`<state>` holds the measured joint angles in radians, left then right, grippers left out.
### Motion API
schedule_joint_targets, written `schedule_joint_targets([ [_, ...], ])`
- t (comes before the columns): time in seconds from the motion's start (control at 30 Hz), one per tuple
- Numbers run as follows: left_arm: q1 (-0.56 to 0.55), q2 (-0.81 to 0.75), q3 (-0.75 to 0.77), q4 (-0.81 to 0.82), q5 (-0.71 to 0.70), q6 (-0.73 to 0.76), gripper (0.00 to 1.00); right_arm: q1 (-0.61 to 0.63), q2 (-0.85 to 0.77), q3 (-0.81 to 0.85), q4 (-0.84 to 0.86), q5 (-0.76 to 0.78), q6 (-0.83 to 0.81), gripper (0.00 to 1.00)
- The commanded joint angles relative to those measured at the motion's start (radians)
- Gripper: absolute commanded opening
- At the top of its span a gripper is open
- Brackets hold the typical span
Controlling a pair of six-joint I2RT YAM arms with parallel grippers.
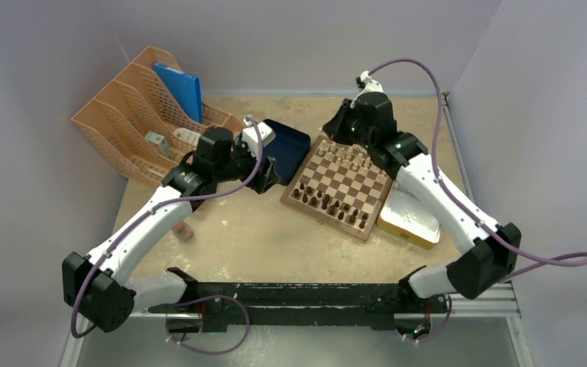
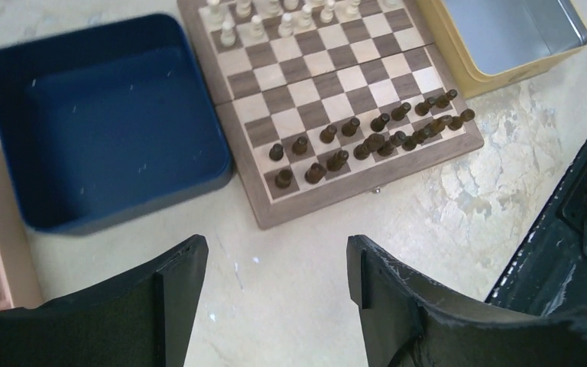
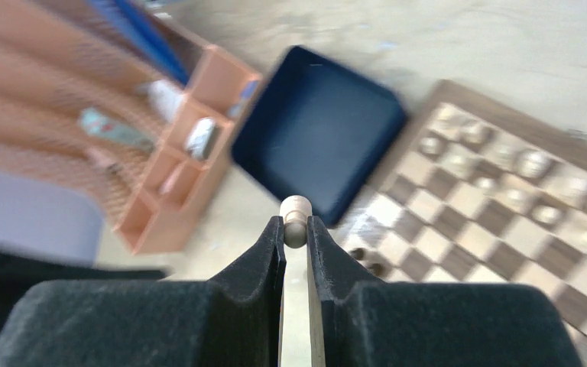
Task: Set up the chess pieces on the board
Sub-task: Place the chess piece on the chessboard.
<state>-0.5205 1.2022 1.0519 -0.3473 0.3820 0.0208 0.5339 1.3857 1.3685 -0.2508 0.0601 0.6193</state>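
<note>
The right jaws are pressed together on a pale piece point(image 3: 296, 219), pinching it by its round head, with its base sticking out past the black fingertips. In the top view they hang over the far left corner of the board point(image 1: 343, 184), with the blue tray point(image 3: 313, 130) just to the left. The right wrist view is blurred, so finer detail of the piece cannot be told.

The left jaws are spread wide with nothing between them. Their two black fingers point(image 2: 174, 298) stand apart above bare desk point(image 2: 275, 252), near the board's near left corner and the near edge of the blue tray point(image 2: 107, 122).

The board is wood, square, checkered dark brown and cream with a brown rim, and lies turned at an angle on the desk. The pale pieces point(image 2: 257, 27) stand along its far rows. Dark pieces point(image 2: 374, 141) fill the near rows, bunched closer together toward the right.

The blue tray is square with rounded corners and sits just beside the board's left edge. A shiny metal tray point(image 2: 504, 30) with a yellow rim lies against the board's right side. Far left stands an orange mesh file rack point(image 1: 141, 115) holding a blue folder point(image 1: 179, 88). The desk top is pale, mottled and worn
</note>
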Motion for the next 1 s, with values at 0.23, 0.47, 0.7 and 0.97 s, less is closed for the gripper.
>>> schedule_joint_targets([
  [0.23,-0.002,-0.062,0.077,-0.215,-0.178,-0.208,0.69,-0.187,0.132,0.107,-0.418,0.220,-0.089,0.11],
  [0.47,-0.002,-0.035,0.117,-0.276,-0.198,-0.207,0.70,-0.269,0.177,0.025,-0.407,0.193,-0.100,0.11],
  [0.7,-0.003,-0.051,0.114,-0.282,-0.200,-0.187,0.70,-0.296,0.217,-0.014,-0.380,0.166,-0.106,0.11],
  [0.97,-0.002,-0.047,0.133,-0.306,-0.226,-0.160,0.70,-0.317,0.256,-0.053,-0.337,0.170,-0.126,0.11],
])
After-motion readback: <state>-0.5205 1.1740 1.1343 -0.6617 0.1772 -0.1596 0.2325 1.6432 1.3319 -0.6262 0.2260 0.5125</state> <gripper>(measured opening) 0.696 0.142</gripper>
